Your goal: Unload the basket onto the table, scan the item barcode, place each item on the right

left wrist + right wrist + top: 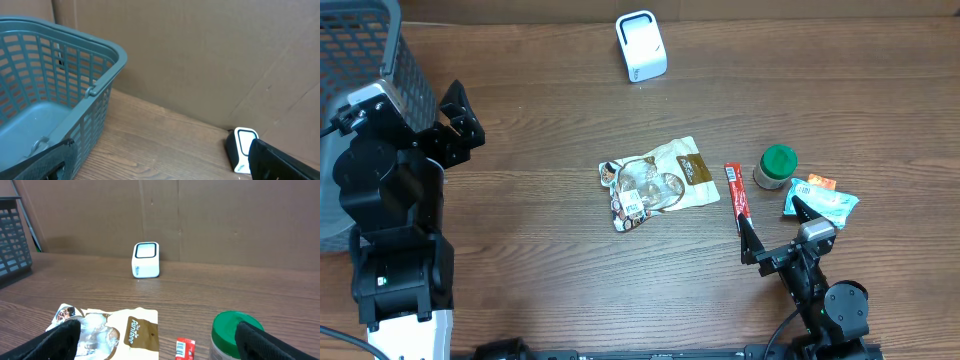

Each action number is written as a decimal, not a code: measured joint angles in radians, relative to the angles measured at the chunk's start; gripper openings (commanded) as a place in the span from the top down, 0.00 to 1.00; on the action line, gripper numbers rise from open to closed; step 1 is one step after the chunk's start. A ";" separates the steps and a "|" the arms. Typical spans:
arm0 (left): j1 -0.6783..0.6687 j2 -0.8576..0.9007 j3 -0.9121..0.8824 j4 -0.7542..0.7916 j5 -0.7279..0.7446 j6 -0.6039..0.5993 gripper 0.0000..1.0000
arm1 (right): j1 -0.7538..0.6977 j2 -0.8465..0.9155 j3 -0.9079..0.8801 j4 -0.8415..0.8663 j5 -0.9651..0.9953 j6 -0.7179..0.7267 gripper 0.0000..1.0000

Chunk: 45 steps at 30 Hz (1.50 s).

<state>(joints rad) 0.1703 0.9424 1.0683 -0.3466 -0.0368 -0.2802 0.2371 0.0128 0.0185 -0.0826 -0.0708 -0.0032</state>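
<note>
overhead: scanner (641, 45) stands at the far edge, likely facing the goods for reading; pouch (658, 182), red stick (736, 192), green-lidded jar (776, 166) and packet (820, 197) lie unheld by the right gripper (775, 225), jaws wide, empty | left wrist: left gripper (165, 167) wide, empty, beside basket (100, 95) | right wrist: pouch print looks like "purina"

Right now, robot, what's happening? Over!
Left gripper open, empty. Right gripper open, empty. Snack pouch flat mid-table, not picked up; scanner at far edge. Nothing between them, over.
</note>
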 measured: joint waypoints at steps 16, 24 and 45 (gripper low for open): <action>-0.197 -0.187 0.000 -0.560 0.006 0.000 0.00 | 0.000 0.000 0.000 0.001 0.001 0.000 0.00; -0.197 -0.365 0.000 -0.764 0.019 0.000 0.00 | 0.000 0.000 0.000 0.001 0.000 0.000 0.00; -0.197 -0.673 -0.262 -0.233 0.197 0.000 0.00 | 0.000 0.000 0.000 0.000 0.000 0.000 0.00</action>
<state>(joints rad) -0.0265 0.2699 0.8062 -0.5793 0.1604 -0.2806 0.2371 0.0128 0.0185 -0.0826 -0.0704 -0.0036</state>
